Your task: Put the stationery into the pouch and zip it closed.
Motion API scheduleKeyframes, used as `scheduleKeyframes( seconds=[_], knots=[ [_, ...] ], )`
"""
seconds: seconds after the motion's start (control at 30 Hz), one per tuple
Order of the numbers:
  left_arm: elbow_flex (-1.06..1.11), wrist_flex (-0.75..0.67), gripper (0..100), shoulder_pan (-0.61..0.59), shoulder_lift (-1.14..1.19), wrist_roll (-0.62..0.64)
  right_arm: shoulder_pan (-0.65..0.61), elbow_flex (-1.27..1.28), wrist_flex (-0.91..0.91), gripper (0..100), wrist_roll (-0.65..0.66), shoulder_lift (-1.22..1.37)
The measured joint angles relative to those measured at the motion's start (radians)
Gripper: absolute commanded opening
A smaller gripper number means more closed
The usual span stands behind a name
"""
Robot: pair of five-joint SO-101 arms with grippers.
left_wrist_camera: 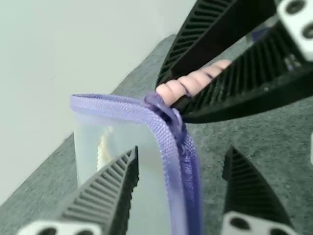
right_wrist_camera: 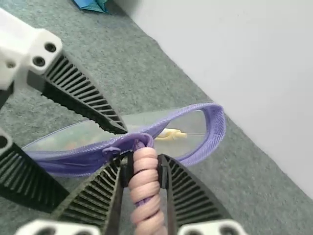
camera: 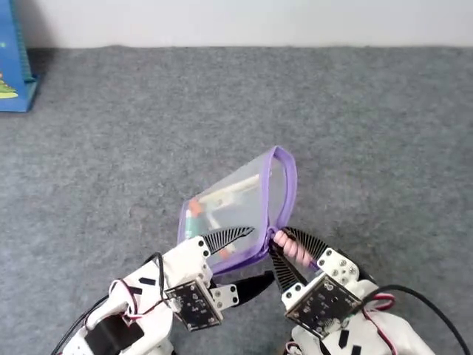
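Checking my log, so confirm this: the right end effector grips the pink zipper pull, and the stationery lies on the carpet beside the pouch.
Not quite. The high view shows the stationery inside the pouch, not on the carpet. The right end effector does grip the pink zipper pull.

My left arm (camera: pixel 140 303) and right arm (camera: pixel 369 318) stand side by side at the near table edge, wrists angled inward toward each other. My left gripper (camera: pixel 260 253) has its jaws spread wide, one finger on each side of the pouch (camera: pixel 244 200) rim. My right gripper (camera: pixel 283 242) is clamped on the pink zipper pull (right_wrist_camera: pixel 145 181). The two grippers sit just beside each other.
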Motion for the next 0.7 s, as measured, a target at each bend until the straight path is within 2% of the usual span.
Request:
scheduleKeyframes(
  seconds=[0.13, 0.27, 0.53, 0.7],
  knots=[
    [0.0, 0.0, 25, 0.0, 0.0, 0.003, 0.0, -0.002, 0.003, 0.8, -0.002, 0.0],
    [0.029, -0.015, 19, 0.0, 0.0, 0.003, 0.0, -0.002, 0.003, 0.8, -0.003, 0.0],
    [0.143, -0.164, 12, -0.051, 0.0, 0.005, -0.11, -0.029, 0.089, 0.8, -0.037, 0.0],
    [0.143, -0.178, 2, -0.077, 0.0, 0.005, -0.12, -0.029, 0.098, 0.8, -0.04, 0.0]
  ],
)
